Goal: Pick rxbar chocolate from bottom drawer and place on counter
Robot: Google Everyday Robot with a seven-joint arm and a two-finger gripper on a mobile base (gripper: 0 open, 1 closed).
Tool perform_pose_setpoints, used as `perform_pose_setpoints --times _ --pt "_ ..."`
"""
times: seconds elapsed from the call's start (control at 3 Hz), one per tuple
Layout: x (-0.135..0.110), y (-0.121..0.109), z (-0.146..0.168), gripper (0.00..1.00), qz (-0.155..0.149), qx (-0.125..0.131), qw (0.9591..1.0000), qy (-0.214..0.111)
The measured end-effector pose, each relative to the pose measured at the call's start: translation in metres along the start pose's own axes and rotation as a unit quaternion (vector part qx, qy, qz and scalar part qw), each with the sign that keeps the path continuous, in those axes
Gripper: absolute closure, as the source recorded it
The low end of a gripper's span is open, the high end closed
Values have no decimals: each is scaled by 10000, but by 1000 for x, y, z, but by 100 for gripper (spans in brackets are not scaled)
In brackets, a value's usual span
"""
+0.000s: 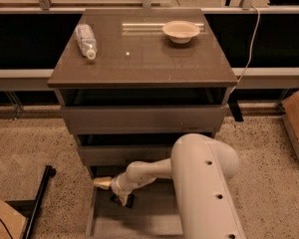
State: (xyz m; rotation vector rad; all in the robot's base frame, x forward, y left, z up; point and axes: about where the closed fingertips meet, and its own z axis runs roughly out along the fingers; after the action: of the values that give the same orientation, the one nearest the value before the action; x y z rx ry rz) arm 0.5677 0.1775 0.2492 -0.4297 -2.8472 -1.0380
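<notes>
One step in hand, by judgement: the grab. Low in the frame, left of centre, inside the bottom drawer (154, 215): gripper (112, 190), fingers spread, clamped on nothing. Just beside its lower finger, on the drawer floor: a dark sliver, probably the rxbar chocolate (129, 200), mostly hidden. Next, likely: settle over the bar, close, lift out, then up to the counter (139, 63), setting down between bottle (86, 40) and bowl (181, 30).
</notes>
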Motion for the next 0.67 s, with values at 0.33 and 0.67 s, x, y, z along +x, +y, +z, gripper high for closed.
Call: perform_pose_setpoints --times 0.33,0.67 --pt "-15 10 3 0 -115 66 9997 -197" --pt "-35 4 7 0 -48 160 9992 -366"
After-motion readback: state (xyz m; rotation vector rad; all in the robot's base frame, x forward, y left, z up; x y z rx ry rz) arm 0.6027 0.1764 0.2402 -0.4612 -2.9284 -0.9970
